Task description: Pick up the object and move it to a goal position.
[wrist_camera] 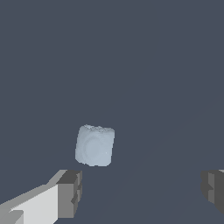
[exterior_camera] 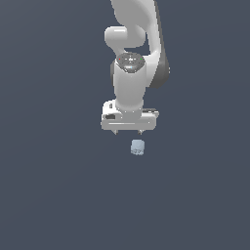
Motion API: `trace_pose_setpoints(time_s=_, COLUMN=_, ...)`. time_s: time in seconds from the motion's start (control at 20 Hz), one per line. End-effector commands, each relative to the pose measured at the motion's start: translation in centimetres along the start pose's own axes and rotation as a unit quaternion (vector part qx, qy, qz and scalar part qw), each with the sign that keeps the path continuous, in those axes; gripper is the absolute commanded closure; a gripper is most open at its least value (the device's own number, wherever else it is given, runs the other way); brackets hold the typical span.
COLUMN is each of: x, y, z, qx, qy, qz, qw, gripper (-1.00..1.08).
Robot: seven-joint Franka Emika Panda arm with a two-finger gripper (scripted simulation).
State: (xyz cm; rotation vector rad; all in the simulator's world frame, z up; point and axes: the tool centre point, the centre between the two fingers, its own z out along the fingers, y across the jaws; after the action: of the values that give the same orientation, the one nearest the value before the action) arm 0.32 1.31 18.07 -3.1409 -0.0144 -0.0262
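The object (exterior_camera: 137,147) is a small pale light-blue lumpy cylinder lying on the dark grey floor, just in front of and below the white gripper (exterior_camera: 128,133). In the wrist view the object (wrist_camera: 95,145) lies ahead of the grey fingertips (wrist_camera: 70,192), nearer the one with the white finger body, and mostly in line with the gap between them. The jaws stand wide apart and hold nothing. In the exterior view only the short finger tips show under the white hand.
The white Panda arm (exterior_camera: 134,53) rises behind the gripper toward the top of the exterior view. A plain dark grey floor (exterior_camera: 58,185) surrounds everything.
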Motion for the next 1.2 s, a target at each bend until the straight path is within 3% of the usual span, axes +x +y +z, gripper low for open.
trace_pose_setpoints(time_s=0.0, x=0.0, y=0.0, z=0.0, qx=0.0, qy=0.0, qz=0.0, qw=1.0, gripper=-0.92)
trace_pose_setpoints(time_s=0.45, x=-0.4, y=-1.1, z=0.5, qx=0.013, qy=-0.015, qz=-0.011, qw=0.9997, gripper=-0.92)
trace_pose_setpoints(time_s=1.15, x=-0.6, y=-2.8, z=4.1, qx=0.007, qy=-0.012, qz=0.026, qw=0.9996, gripper=-0.92)
